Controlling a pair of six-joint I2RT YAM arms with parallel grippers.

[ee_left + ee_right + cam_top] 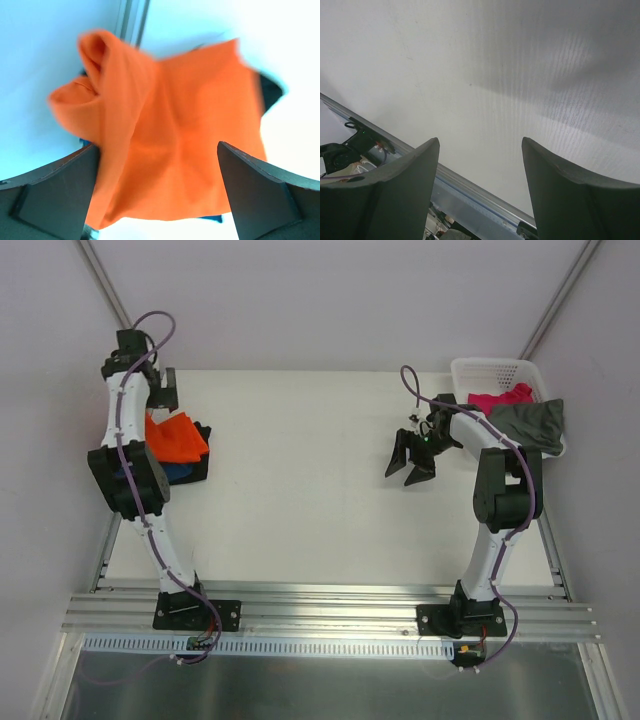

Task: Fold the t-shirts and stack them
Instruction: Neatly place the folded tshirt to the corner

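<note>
Stacking looks to be the step in hand. The left fingers (165, 398) hang over the pile at the left edge of the counter (300, 500), spread wide and gripping nothing. In the left wrist view the orange shirt (178, 437) lies loose below them, bunched along one side rather than flat. It rests on a blue shirt and a black shirt (182, 473), of which only the edges show. The right fingers (410, 466) hover above bare counter right of the middle, parted and empty (their own camera shows only counter between them). Two shirts are not yet folded: the pink shirt (500, 400) and the grey-olive shirt (530, 422) sit crumpled in the white basket (490, 367) at the far right corner, the grey-olive one drooping over its near rim.

About half the job seems done. The next move, I judge, calls either for smoothing the orange shirt's rumpled edge or for the right arm to reach to the basket and draw one shirt onto the open middle of the counter. Soft cloth may drag its neighbour along, so a pinch on a single layer would be wise.
</note>
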